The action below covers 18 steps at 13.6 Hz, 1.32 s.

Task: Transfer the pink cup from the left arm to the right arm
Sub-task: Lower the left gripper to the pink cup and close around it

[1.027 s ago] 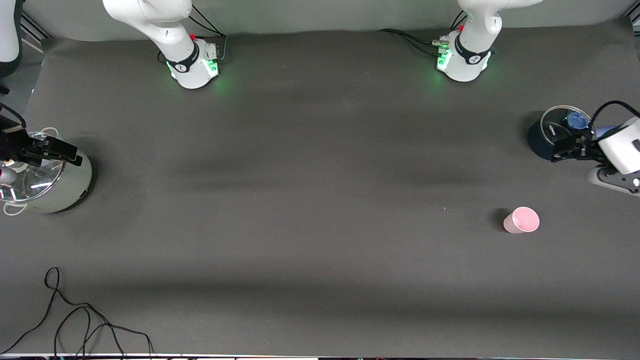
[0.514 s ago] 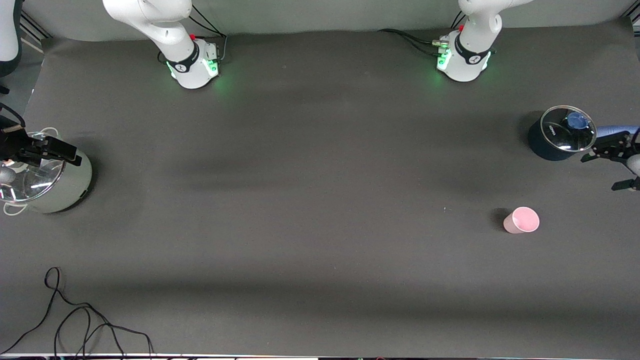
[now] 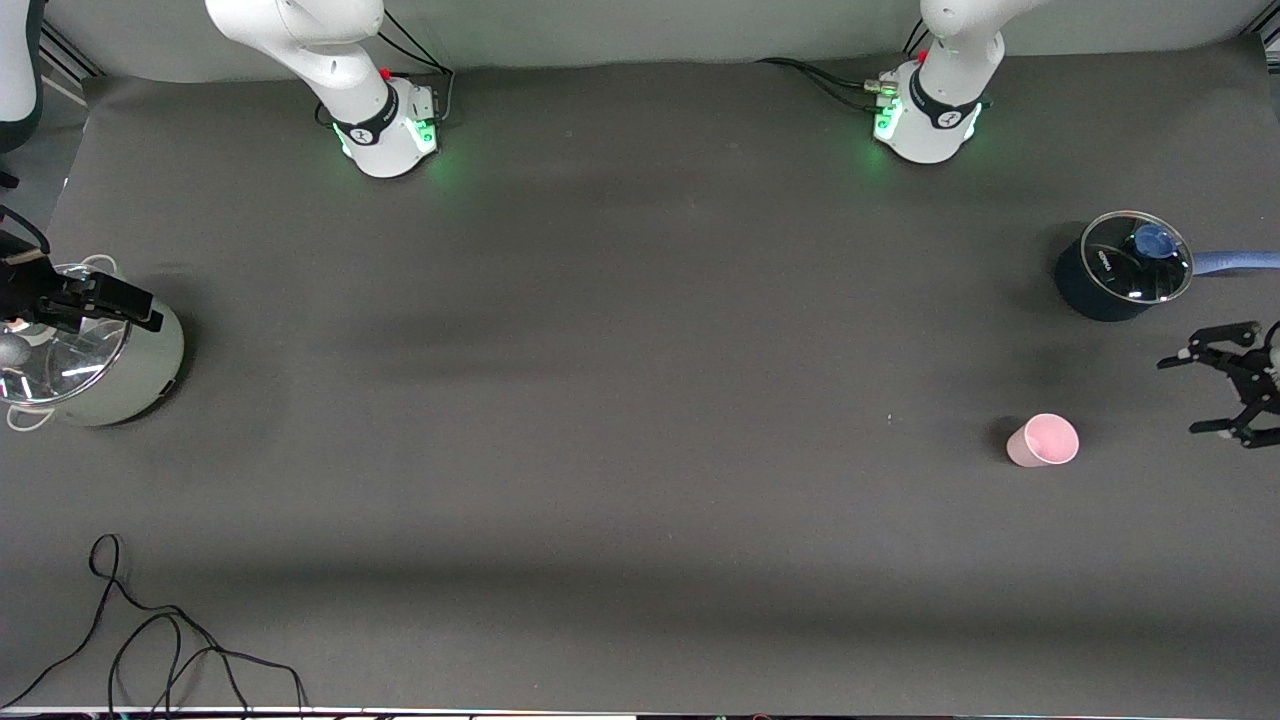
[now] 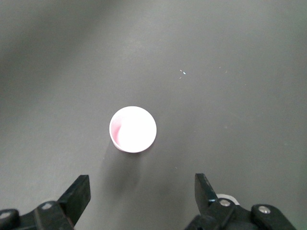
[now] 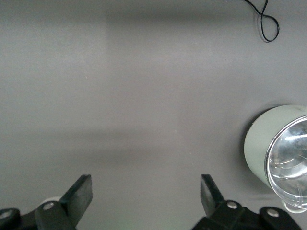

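**Pink cup loose, both claws spread**

Dark grey surface (image 3: pixel 640 400) w/ a black cable (image 3: pixel 150 640) coiled at the corner nearest the front cam, right arm's end. Pink cup (image 3: pixel 1043 440) stands upright on the surface toward my left arm's end, mouth up, untouched. My left claw (image 3: pixel 1215 395) hangs in the air near the surface edge at that end, fingers (image 4: pixel 79 196) spread wide, nothing between them; cup sits apart from them. Dark pot (image 3: pixel 1120 268) w/ glass lid is farther from the front cam than the cup. My right claw (image 3: pixel 75 300) is over the pale green pot (image 3: pixel 95 362), spread too, holding nothing
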Tool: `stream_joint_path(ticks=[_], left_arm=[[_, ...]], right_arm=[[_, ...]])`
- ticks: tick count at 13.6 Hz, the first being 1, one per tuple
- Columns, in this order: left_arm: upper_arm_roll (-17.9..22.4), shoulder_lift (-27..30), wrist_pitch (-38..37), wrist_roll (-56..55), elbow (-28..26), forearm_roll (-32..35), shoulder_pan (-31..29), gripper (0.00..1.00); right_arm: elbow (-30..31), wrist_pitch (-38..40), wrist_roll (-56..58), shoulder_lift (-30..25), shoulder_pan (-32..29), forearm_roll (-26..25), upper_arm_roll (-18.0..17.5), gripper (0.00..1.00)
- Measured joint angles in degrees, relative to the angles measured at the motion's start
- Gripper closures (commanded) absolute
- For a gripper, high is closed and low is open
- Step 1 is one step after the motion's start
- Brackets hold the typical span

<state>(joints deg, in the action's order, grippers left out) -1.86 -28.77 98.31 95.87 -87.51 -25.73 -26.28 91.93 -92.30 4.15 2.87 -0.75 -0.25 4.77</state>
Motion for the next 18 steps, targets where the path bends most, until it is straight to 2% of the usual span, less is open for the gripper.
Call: stream_joint_path(ticks=[5,11,18], left_arm=[[-0.10,-9.33,0.42,13.66,0.43,-8.72,-2.45,0.03],[-0.77,-15.67,1.76,21.90,0.67,-14.52,-2.48,0.03],[-0.94,-18.11,3.04,26.61,1.14,-17.34,-2.50,0.02]], right_arm=[[0.03,0.00,0.00,0.00,0.00,0.00,0.00,0.00],[0.06,0.00,0.00,0.00,0.00,0.00,0.00,0.00],[0.07,0.00,0.00,0.00,0.00,0.00,0.00,0.00]])
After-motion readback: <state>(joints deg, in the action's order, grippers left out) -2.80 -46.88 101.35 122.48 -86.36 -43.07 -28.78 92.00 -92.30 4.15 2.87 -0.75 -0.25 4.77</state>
